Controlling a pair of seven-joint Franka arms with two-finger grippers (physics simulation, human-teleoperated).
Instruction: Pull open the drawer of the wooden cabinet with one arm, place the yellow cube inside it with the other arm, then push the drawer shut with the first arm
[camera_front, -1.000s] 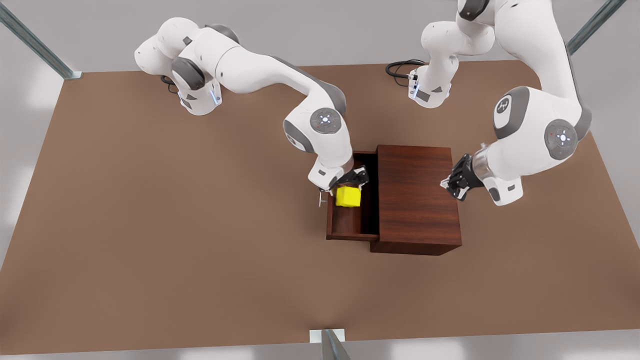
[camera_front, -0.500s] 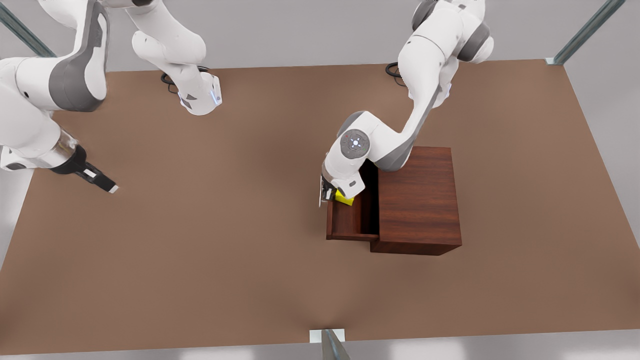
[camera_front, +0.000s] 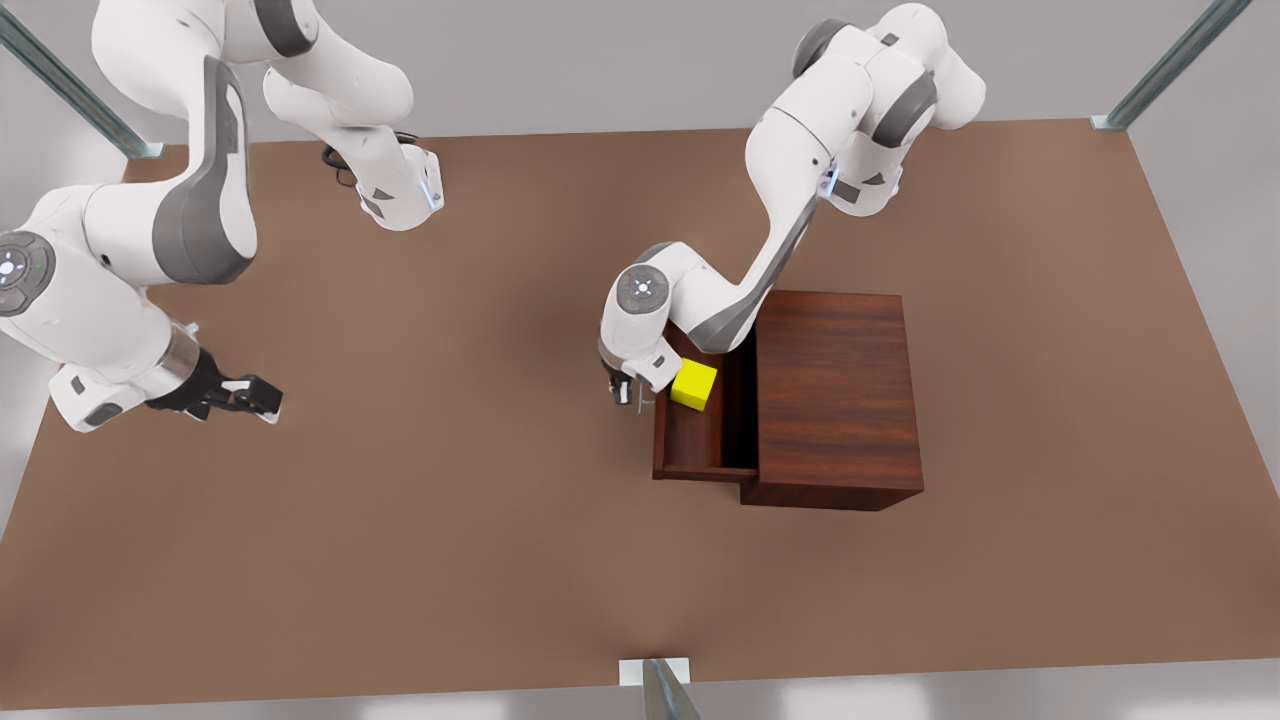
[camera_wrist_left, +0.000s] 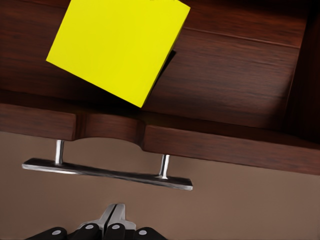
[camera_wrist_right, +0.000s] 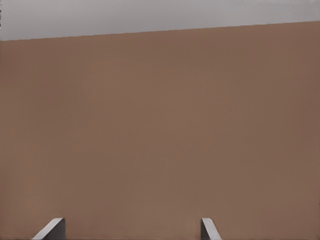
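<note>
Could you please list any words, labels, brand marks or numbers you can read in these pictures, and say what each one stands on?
None can be read.
The wooden cabinet, the drawer, its silver handle and the yellow cube are plain.
The round emblems on the arm joints hold small marks, too small to read.

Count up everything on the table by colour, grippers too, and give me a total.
Yellow: 1, the yellow cube lying in the drawer.
Dark reddish-brown: 2, the wooden cabinet and its open drawer.
Black: 2, the left gripper and right gripper.
Total: 5.
</note>
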